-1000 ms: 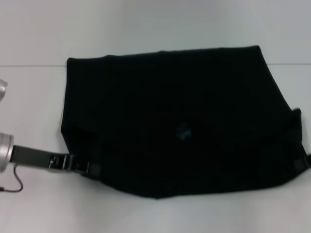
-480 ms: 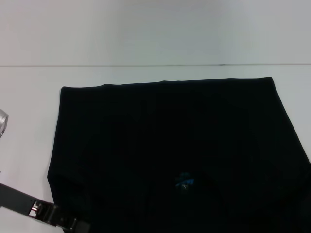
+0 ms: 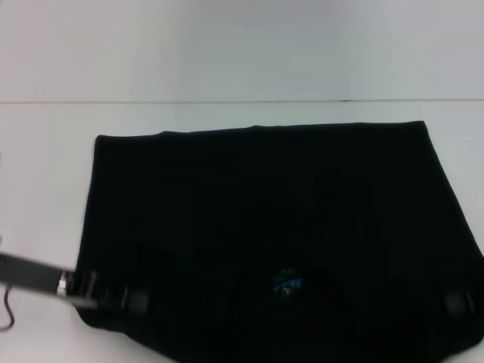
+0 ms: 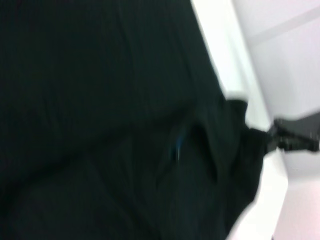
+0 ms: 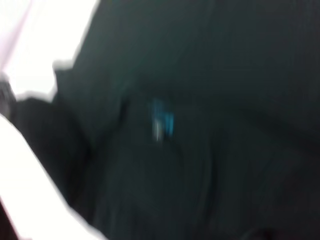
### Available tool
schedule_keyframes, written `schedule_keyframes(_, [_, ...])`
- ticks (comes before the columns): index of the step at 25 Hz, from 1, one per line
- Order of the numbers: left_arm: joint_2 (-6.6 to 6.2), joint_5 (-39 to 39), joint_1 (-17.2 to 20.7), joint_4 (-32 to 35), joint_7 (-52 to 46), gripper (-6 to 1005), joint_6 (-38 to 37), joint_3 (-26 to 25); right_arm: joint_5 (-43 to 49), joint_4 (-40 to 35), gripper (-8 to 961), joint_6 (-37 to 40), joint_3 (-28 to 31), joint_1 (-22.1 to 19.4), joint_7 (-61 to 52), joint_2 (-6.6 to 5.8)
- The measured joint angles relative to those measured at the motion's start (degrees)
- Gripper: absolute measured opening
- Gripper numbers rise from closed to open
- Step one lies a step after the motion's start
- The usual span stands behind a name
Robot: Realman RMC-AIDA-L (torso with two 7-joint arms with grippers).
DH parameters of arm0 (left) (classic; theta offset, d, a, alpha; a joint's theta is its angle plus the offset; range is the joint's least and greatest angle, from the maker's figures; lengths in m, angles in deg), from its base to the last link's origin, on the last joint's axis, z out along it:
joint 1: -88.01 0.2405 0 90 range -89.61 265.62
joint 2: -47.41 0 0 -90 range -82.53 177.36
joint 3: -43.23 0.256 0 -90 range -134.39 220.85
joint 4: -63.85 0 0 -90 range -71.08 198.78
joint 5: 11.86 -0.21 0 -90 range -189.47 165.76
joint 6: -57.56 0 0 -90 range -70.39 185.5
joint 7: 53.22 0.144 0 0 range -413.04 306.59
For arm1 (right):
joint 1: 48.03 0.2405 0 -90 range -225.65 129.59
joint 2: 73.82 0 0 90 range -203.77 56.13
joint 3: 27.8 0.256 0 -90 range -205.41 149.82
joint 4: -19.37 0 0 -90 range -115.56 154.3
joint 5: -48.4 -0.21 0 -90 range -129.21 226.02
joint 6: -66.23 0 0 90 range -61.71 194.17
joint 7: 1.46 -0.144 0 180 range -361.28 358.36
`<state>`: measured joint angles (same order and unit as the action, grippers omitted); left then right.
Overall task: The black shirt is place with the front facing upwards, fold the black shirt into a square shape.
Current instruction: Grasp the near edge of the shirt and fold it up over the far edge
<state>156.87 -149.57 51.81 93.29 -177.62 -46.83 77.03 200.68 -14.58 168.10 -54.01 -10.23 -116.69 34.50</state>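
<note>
- Starting at my 9 o'clock in the head view: the left gripper (image 3: pixel 125 299) reaches in from the left edge onto the near-left corner of the black shirt (image 3: pixel 257 204). Its tips are lost against the dark cloth, but it is clamped on the shirt.
- At centre, the shirt lies spread across the white desk (image 3: pixel 227 60), its far hem a straight line at 12 o'clock.
- Down toward 6 o'clock I see the small blue neck label (image 3: pixel 287 283), with soft folds curving around it.
- Over at 4 o'clock, the right gripper (image 3: pixel 459 302) sits at the shirt's near-right corner; it is clamped on the cloth.
- The left wrist view shows dark cloth, the label (image 4: pixel 178 145) and the other gripper (image 4: pixel 295 136) at the shirt's edge.
</note>
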Motion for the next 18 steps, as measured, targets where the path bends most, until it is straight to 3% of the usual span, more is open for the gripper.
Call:
schedule_keyframes(5, [-0.21, 0.36, -0.72, -0.20, -0.89, 29, 5.70, -13.16, -7.88, 1.09, 62, -5.56, 10.17, -1.19, -3.91, -1.40])
schedule_keyframes(10, [0.04, 4.79, -0.65, -4.41, -0.64, 29, 17.71, -24.21, -18.35, 5.62, 66, -15.46, 15.97, -3.54, -6.04, -1.45])
schedule_keyframes(13, [1.15, 9.02, -0.20, -6.15, 1.01, 28, 24.45, -25.05, -24.69, 8.98, 68, -22.77, 16.52, -4.25, -5.34, -0.12])
schedule_keyframes(16, [3.21, 12.20, -0.65, -6.89, 3.85, 28, 30.67, -25.06, -29.74, 10.79, 71, -29.58, 16.36, -3.80, -2.16, 2.59])
schedule_keyframes(18, [4.11, 12.85, -1.27, -7.03, 5.29, 28, 33.03, -25.08, -30.35, 10.81, 72, -31.36, 16.09, -3.18, -1.15, 3.53])
